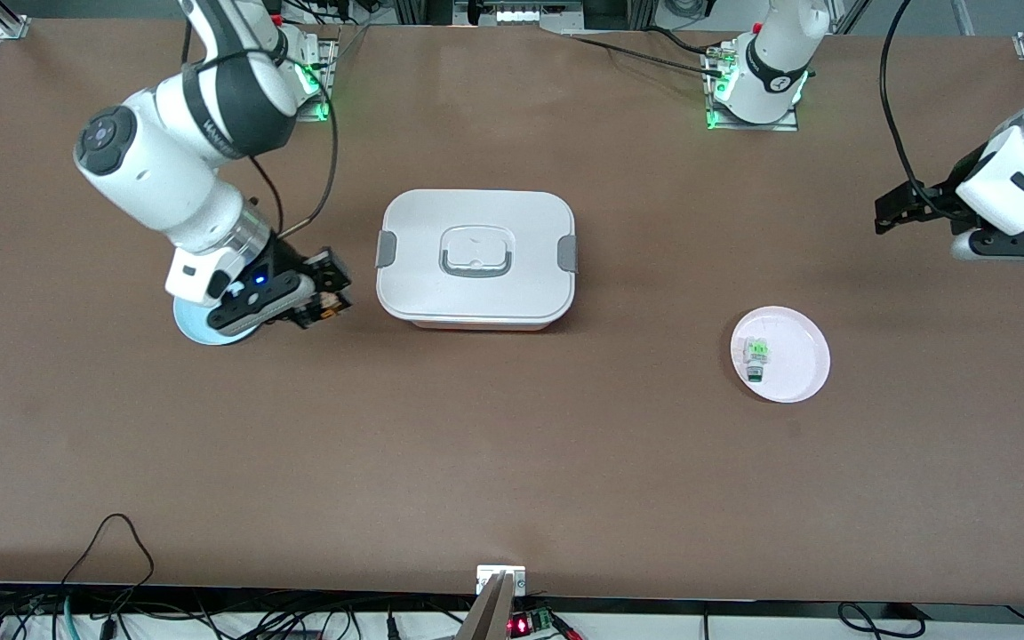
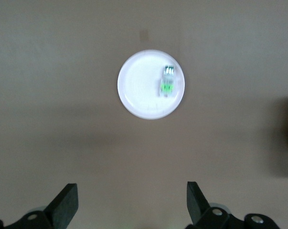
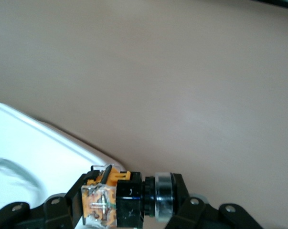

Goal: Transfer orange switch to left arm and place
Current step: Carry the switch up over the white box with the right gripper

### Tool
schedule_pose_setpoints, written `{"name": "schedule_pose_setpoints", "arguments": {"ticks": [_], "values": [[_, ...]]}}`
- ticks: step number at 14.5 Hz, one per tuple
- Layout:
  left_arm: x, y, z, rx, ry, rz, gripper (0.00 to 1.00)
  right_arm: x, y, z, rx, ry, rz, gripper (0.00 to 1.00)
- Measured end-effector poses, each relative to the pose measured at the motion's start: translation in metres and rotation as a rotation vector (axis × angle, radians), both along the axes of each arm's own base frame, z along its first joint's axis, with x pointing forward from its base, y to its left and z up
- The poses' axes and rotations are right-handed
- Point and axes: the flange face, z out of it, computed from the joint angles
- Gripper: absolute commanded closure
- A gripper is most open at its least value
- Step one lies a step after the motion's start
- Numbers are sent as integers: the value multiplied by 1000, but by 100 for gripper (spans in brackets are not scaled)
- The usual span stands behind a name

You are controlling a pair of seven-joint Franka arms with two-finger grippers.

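A: Right tool point(image 1: 321, 298) is up off the worktop point(image 1: 512, 462), clamped on the orange switch point(image 1: 327, 304). From the front camera the switch is only a speck of orange between the black fingers.

B: The right wrist view fills that in: orange switch point(image 3: 127, 198) lying crosswise in the right tool point(image 3: 129, 210), orange and clear body at one finger, black barrel with a silver ring at the other. A corner of the box point(image 3: 43, 162) shows just beside the load.

A: Agreed, the box point(image 1: 476, 259) stands right next to that tool, on the side toward the left arm's end, lid on, grey latches at both ends. A blue plate point(image 1: 201, 327) peeks out from under the tool's wrist.

B: Left tool point(image 1: 1001, 242) hangs high at the worktop's edge, at its own end. Its fingers cannot be read from the front, but the left wrist view shows the left tool point(image 2: 132, 202) with both tips wide apart and nothing between them.

A: Under it, the white plate point(image 2: 151, 84) carrying the green-and-white component point(image 2: 168, 81) near its rim.

B: Front view puts that white plate point(image 1: 780, 354) well apart from the box, with bare brown worktop from both down to the front edge. The green-and-white component point(image 1: 756, 356) sits on the plate's box-side half.
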Motion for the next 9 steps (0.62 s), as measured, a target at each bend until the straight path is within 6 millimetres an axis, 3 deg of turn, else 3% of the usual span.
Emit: {"name": "schedule_pose_setpoints", "arguments": {"ticks": [5,9], "values": [[-4,-31,-29,-142,149,-10,0,-21,80,61,206,-40,125,90],[3,-50,-28,-548,185,79,0,-38,117,78,379,-40,218,92]]}}
